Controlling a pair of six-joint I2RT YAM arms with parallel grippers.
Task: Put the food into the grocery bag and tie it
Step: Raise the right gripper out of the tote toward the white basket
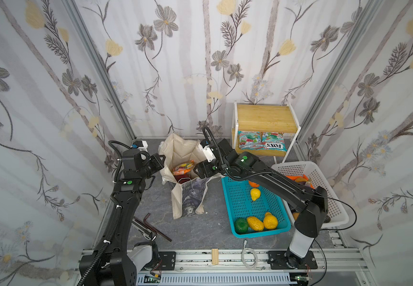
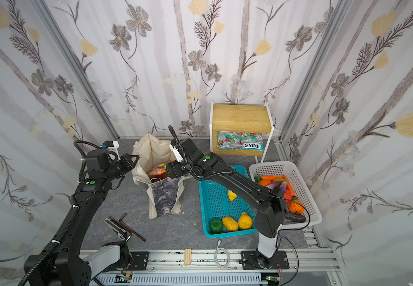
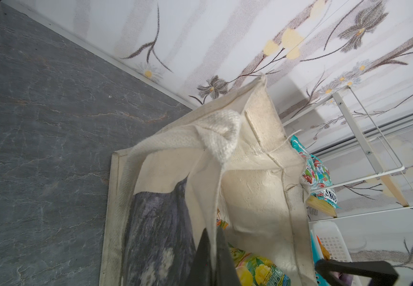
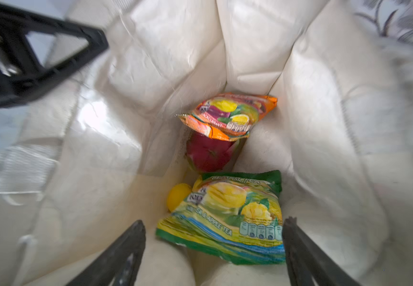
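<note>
The cream grocery bag [image 1: 183, 151] [image 2: 154, 151] stands open at the back middle, its print side facing front. My left gripper [image 1: 162, 158] [image 3: 213, 231] is shut on the cloth of its left rim. My right gripper [image 1: 196, 170] [image 4: 214, 221] hangs over the bag's mouth, open and holding nothing. Food lies at the bottom of the bag: an orange packet [image 4: 227, 114] on a dragon fruit [image 4: 207, 153], and a green packet [image 4: 230, 215] beside a small yellow fruit [image 4: 177, 198].
Right of the bag, a teal basket [image 1: 240, 205] holds yellow fruits [image 1: 255, 194] and a green one. A white basket [image 1: 299, 169] with an eggplant [image 2: 277, 185] and orange vegetables stands further right. A wooden shelf [image 1: 264, 116] holds teal packets. Hex keys [image 1: 151, 225] lie front left.
</note>
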